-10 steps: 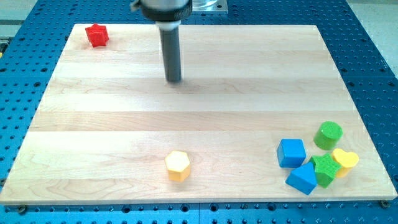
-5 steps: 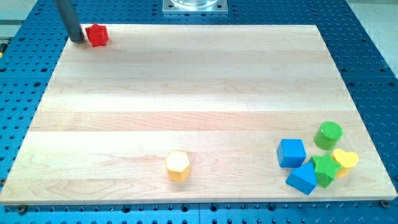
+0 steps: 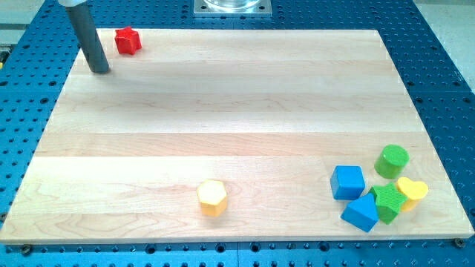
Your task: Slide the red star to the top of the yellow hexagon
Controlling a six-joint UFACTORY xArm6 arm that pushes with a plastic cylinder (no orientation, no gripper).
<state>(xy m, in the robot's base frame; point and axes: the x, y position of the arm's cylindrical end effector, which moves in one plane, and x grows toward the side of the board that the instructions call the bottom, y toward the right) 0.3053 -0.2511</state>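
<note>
the red star (image 3: 128, 41) sits in the top-left corner of the table (image 3: 223, 111), close to its top edge. my tip (image 3: 99, 70) rests on the table just below and to the view's left of the red star, near it but apart, with bare wood between them. there is no claw on this arm, only the straight dark rod, so no open or closed state can be told. the yellow hexagon (image 3: 212, 197) lies well apart from the red star, far toward the view's bottom and somewhat to the right. so the red star has to travel down and right, and i judge that my tip, now on its lower left, is on the wrong side; it should get around to the star's upper left first. far from the red star, near the bottom-right corner, cluster a blue cube (image 3: 347, 182), another blue block (image 3: 361, 213), a green cylinder (image 3: 392, 160), a green block (image 3: 387, 202) and a yellow heart (image 3: 411, 190).
</note>
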